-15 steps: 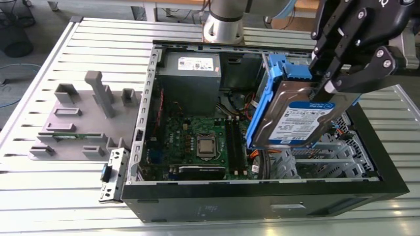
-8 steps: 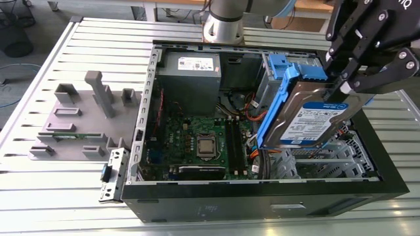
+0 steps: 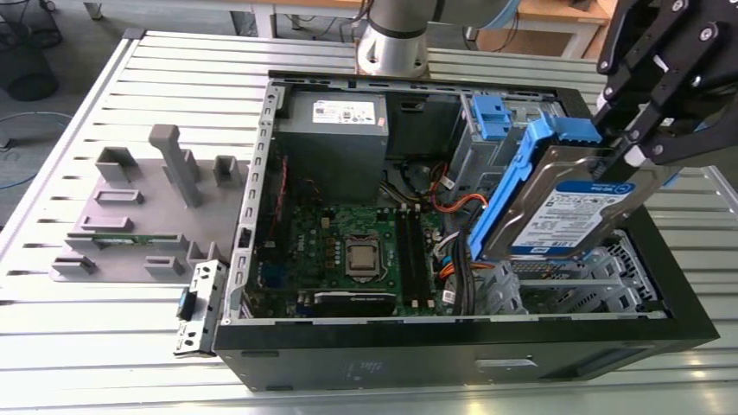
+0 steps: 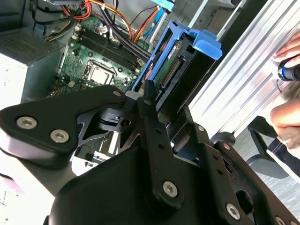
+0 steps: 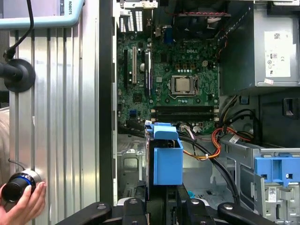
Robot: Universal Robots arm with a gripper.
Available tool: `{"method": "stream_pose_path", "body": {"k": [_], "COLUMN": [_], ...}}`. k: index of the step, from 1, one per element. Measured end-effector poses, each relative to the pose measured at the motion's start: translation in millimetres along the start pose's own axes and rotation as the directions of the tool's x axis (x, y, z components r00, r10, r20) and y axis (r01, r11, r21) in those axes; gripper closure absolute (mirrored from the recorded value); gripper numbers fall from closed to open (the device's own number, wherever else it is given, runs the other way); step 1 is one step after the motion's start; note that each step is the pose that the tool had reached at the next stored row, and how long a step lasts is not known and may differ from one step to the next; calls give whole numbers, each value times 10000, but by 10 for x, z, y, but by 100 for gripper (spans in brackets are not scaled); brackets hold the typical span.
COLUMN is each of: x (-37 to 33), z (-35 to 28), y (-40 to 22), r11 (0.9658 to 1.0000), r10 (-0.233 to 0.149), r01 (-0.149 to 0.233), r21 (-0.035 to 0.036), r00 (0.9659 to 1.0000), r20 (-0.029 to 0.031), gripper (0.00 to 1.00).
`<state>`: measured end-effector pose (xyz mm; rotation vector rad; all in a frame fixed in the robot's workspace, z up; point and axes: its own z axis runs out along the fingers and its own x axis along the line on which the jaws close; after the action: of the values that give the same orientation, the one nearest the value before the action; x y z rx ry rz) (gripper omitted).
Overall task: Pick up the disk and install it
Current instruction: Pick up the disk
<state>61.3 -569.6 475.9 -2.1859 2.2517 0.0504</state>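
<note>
One disk (image 3: 582, 207), tilted, top edge clamped in the one hand (image 3: 628, 162). It hangs over the open case (image 3: 461, 346), at 3 o'clock from the motherboard (image 3: 346, 251) in the exterior view. Bay beneath open.

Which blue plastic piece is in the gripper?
The blue plastic rail frame on the silver-grey disk, tilted above the black case; the other blue latch sits in the drive cage.

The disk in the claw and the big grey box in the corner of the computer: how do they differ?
The disk hangs tilted in the claw over the open computer case; the grey box sits inside it, in a corner. The disk has a blue frame and a blue-and-white label; the grey box has a white sticker. The disk is smaller than the grey box. Both are rectangular grey metal.
</note>
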Motion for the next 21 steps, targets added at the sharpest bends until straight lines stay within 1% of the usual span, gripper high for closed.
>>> {"method": "stream_pose_path", "body": {"k": [8,17,21], "x": [30,45,45], "z": [21,59,59], "y": [-73,-166,-169], "r11": [10000,10000,10000], "r10": [0,1,3], "r01": [0,-1,-3], "r21": [0,0,1], "r00": [10000,10000,10000], "r20": [0,0,-2], "gripper": [65,65,65]}}
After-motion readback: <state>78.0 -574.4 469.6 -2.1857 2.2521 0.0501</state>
